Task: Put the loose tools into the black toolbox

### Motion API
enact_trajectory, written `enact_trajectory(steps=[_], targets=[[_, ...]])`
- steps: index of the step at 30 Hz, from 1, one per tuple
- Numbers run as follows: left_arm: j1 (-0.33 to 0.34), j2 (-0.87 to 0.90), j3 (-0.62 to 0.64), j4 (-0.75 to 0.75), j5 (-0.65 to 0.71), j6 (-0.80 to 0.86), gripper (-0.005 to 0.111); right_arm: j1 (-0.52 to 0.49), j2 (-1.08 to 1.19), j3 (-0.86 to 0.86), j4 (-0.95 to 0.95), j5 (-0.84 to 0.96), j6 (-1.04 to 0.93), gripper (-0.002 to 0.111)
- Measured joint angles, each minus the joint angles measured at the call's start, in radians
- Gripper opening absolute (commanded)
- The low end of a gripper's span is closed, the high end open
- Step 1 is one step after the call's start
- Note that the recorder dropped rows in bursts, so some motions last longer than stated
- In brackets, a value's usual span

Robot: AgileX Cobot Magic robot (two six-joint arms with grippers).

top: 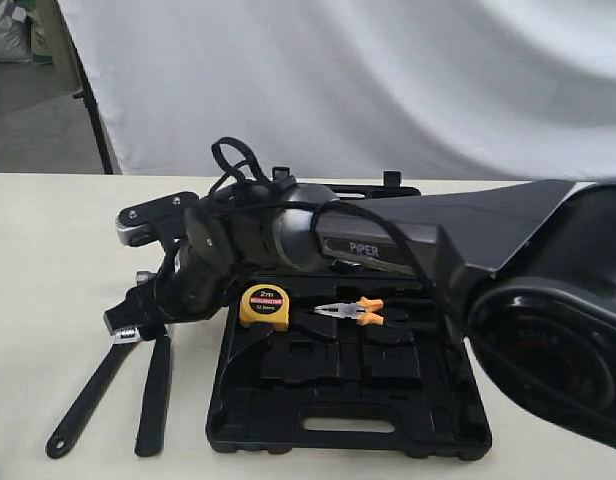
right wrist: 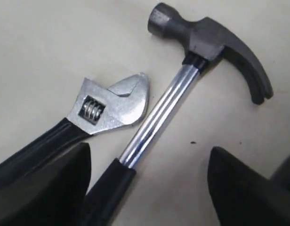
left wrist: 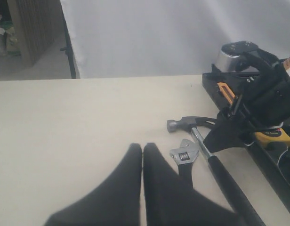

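We see a pale desk (top: 48, 250) carrying everything. The right arm (top: 468, 240) reaches across the exterior view from the right, over the black toolbox (top: 438, 420) and down to its left side. The toolbox lies open on the desk, its handle slot on the near edge.

The claw hammer (top: 155, 395) lies on the desk just left of the toolbox, outside it, with its black handle toward the near edge and its steel head (right wrist: 206, 42) at the far end. The adjustable wrench (top: 88, 400) lies just beside it, on the side away from the toolbox, its silver jaw (right wrist: 107, 106) close to the hammer's bright shaft (right wrist: 154, 122).

The right gripper (right wrist: 149, 155) hangs over the two tools with its fingers spread wide and nothing held. In the right wrist view the hammer's shaft runs between the two fingers, and the wrench's handle passes by one of them. We cannot tell whether either finger touches a tool or the desk.

The left gripper (left wrist: 142, 160) is over bare desk with its fingers pressed together on nothing. The wrench and hammer lie just beyond it, toward the toolbox.

Inside the toolbox sit a yellow tape measure (top: 264, 305) and, beside it, orange-handled pliers (top: 353, 311).
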State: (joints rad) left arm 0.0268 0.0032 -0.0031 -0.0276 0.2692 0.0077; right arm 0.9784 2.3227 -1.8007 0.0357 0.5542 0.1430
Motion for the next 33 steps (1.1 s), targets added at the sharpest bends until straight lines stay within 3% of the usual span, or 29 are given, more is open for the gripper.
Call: enact_trajectory(steps=[3,5,8,9,12,33], targets=[[0.0,0.0,0.0,0.0,0.0,0.0,0.001,0.035,0.043,-0.002,0.002,0.002,-0.027,0.066],[0.0,0.0,0.0,0.0,0.0,0.0,0.001,0.052,0.058,-0.012,-0.003,0.002,-0.048,0.059],[0.0,0.0,0.0,0.0,0.0,0.0,0.001,0.061,0.077,-0.042,-0.022,0.029,-0.06,0.035],[0.0,0.0,0.0,0.0,0.0,0.0,0.001,0.061,0.082,-0.056,-0.036,0.044,-0.06,0.02],[0.0,0.0,0.0,0.0,0.0,0.0,0.001,0.059,0.095,-0.091,-0.046,0.091,-0.054,-0.001],[0.0,0.0,0.0,0.0,0.0,0.0,0.001,0.059,0.032,-0.22,-0.022,0.171,-0.049,0.0]])
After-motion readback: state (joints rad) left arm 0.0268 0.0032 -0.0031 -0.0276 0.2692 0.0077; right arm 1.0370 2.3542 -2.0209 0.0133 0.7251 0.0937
